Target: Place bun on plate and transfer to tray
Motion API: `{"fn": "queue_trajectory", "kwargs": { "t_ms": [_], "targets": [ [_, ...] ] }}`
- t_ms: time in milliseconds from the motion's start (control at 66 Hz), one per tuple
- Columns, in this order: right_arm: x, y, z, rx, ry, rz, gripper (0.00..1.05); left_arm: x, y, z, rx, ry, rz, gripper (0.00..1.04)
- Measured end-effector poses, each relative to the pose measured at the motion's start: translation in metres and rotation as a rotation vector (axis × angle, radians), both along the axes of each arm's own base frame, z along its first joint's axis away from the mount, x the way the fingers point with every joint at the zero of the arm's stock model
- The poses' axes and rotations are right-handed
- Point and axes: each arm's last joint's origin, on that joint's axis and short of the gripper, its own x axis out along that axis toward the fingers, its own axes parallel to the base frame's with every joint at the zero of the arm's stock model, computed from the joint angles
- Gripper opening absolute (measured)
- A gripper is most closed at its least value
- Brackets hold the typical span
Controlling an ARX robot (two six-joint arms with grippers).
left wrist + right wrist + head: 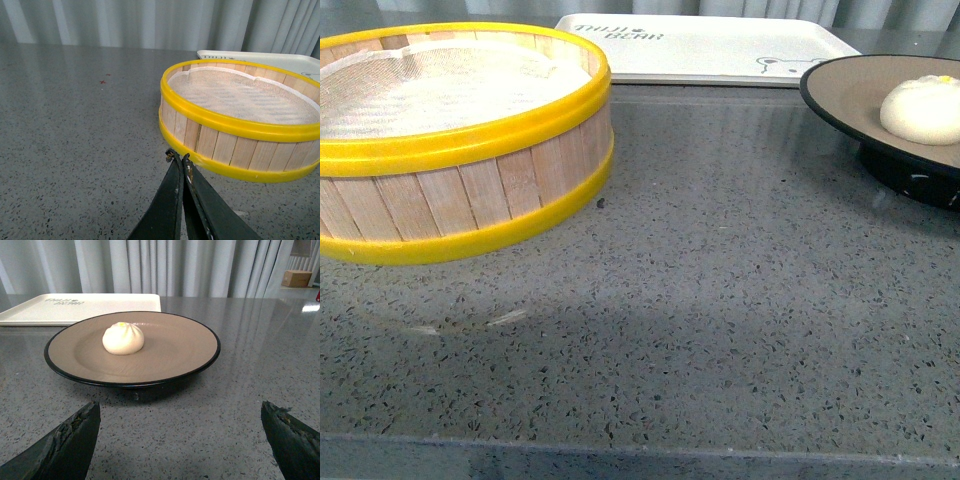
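1. The steamer basket [460, 140] stands at the left of the grey speckled countertop [720, 300]. It has wooden slat walls and yellow bands, with a white mesh liner [240, 95] inside.
2. The left gripper [178, 158] has its black fingers pressed together with nothing between them. The tips sit low, just beside the basket's lower yellow band; whether they touch it cannot be told.
3. The tray [720, 55] lies flat at the far edge, beyond the basket and the plate. Nothing rests on its visible surface.
4. The plate [850, 100] stands at the right, nearer than the tray and well apart from the basket.
5. The bun [123, 338] sits upright on the plate's tan surface, slightly off centre.
6. The right gripper [180, 430] has its fingers spread wide apart, holding nothing, low over the countertop on the near side of the plate.
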Motion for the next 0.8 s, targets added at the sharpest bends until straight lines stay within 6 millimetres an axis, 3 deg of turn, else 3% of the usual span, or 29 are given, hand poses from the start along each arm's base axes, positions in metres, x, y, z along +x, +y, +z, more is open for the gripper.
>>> {"fn": "queue_trajectory", "kwargs": {
  "t_ms": [45,197,530,636,802],
  "targets": [
    [0.000,0.000,0.000,0.000,0.000,0.000,0.96,0.000,0.000,0.000,0.000,-0.001,0.000,0.08],
    [0.000,0.000,0.000,0.000,0.000,0.000,0.96,0.000,0.000,0.000,0.000,-0.001,0.000,0.46],
    [0.000,0.000,0.000,-0.003,0.002,-0.003,0.96,0.000,0.000,0.000,0.000,-0.001,0.000,1.00],
    [0.006,-0.001,0.005,-0.102,0.007,-0.189,0.96,0.000,0.000,0.000,0.000,-0.001,0.003,0.98],
    [0.030,-0.009,0.030,-0.138,-0.060,-0.176,0.96,0.000,0.000,0.000,0.000,-0.001,0.000,0.98]
  ]
}}
